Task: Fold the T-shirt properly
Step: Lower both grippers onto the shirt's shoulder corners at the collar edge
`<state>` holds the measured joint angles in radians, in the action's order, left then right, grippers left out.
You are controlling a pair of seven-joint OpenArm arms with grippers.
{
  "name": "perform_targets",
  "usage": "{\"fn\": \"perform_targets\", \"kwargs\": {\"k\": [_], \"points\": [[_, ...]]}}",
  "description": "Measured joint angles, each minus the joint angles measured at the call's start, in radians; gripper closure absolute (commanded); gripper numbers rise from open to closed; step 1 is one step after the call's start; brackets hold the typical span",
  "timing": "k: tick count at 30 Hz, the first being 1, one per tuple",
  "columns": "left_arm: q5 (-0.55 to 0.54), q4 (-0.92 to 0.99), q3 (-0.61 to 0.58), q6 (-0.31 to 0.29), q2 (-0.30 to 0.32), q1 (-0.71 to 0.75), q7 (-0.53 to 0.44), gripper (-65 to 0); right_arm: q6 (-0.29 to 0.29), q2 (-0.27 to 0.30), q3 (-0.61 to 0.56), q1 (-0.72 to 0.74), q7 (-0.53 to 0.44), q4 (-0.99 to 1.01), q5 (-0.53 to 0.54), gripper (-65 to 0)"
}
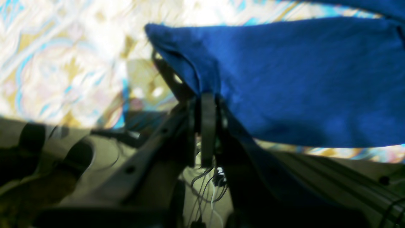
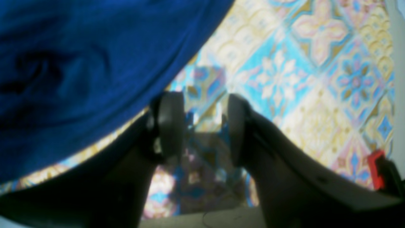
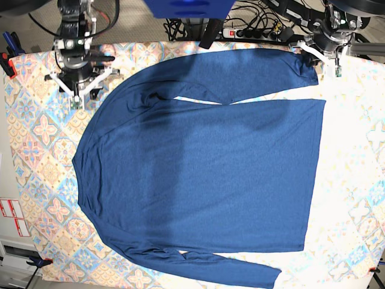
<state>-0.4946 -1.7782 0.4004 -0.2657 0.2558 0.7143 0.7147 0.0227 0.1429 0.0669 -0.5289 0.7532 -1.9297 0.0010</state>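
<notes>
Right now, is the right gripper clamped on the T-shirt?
No: in the right wrist view the right gripper stands open over the patterned cloth, beside the T-shirt.

You will find no text you can read; the white-and-red stickers [image 3: 13, 218] beside the surface's edge are too small.
</notes>
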Motion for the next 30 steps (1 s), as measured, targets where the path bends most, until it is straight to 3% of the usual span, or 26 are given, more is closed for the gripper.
{"fn": "perform_targets", "kwargs": {"k": [3, 6, 14, 18, 30], "points": [[-0.001, 0.000, 0.002, -0.002, -0.003, -0.003, 0.000, 0.0, 0.002, -0.004, -0.021, 0.084, 0.034, 0.021, 0.007, -22.8], [-0.003, 0.000, 0.000, -0.003, -0.005, -0.004, 0.000, 0.0, -0.001, -0.006, -0.021, 0.155, 0.006, 0.066, 0.006, -22.8], [-0.001, 0.001, 0.001, -0.002, -0.002, -0.002, 0.000, 0.0, 0.003, -0.004, -0.020, 0.256, 0.020, 0.278, 0.004, -22.9], [-0.001, 0.001, 0.001, -0.002, 0.002, -0.002, 0.000, 0.0, 0.128, -0.004, -0.013, 0.280, 0.018, 0.329, 0.006, -22.9], [0.000, 0.001, 0.001, -0.002, 0.000, -0.002, 0.000, 0.0, 0.134, -0.006, 0.027, 0.356, -0.002, 0.484, 0.003, -22.8]]}}
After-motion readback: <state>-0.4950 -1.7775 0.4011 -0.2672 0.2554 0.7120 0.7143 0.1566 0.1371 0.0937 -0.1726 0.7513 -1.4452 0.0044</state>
